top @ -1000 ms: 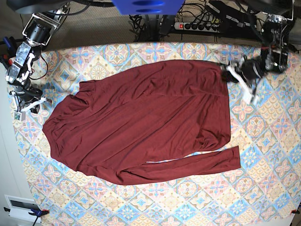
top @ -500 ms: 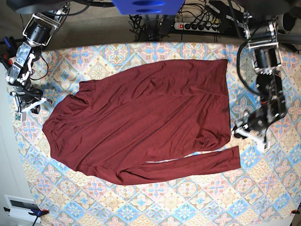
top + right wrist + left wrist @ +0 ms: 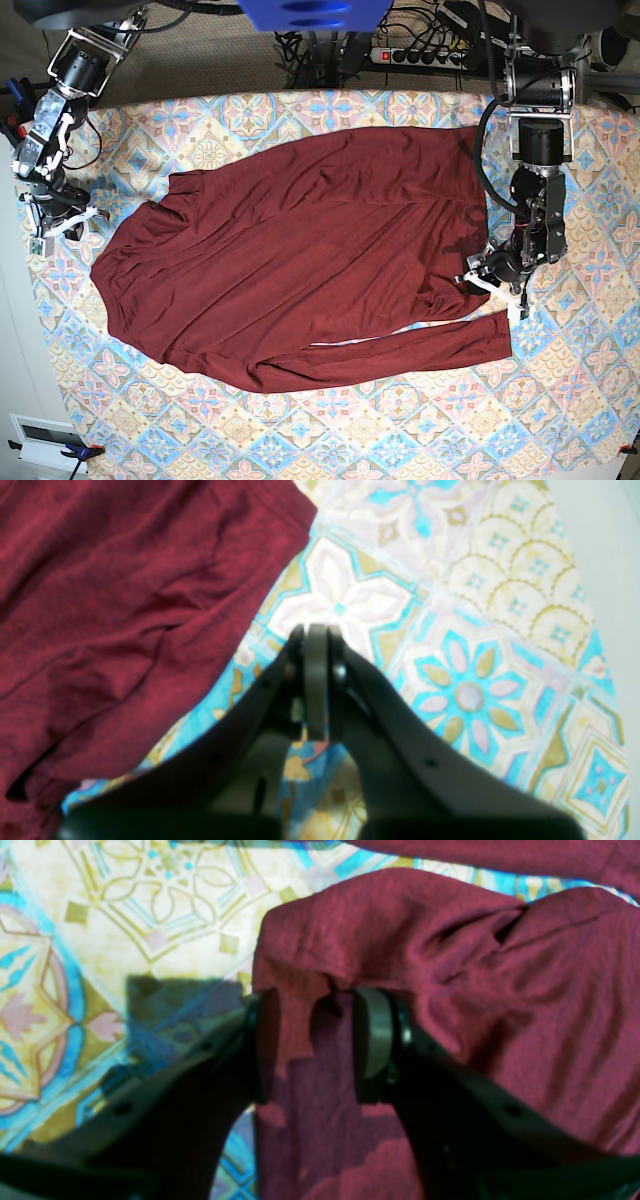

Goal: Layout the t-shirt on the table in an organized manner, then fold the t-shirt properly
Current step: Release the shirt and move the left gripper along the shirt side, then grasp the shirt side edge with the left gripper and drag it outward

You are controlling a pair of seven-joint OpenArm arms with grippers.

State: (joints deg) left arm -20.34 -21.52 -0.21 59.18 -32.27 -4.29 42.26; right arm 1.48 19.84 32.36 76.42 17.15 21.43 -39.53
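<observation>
Maroon long-sleeved t-shirt point(image 3: 300, 260) sprawls wrinkled across the pastel tiled bench point(image 3: 400, 430), one sleeve stretched along its lower edge, the hem apparently bunched at the right.

The plain dark maroon knit t-shirt point(image 3: 300, 260) lies on a bench point(image 3: 400, 430) clothed in pastel blue, pink and cream floral diamond tiles.
</observation>
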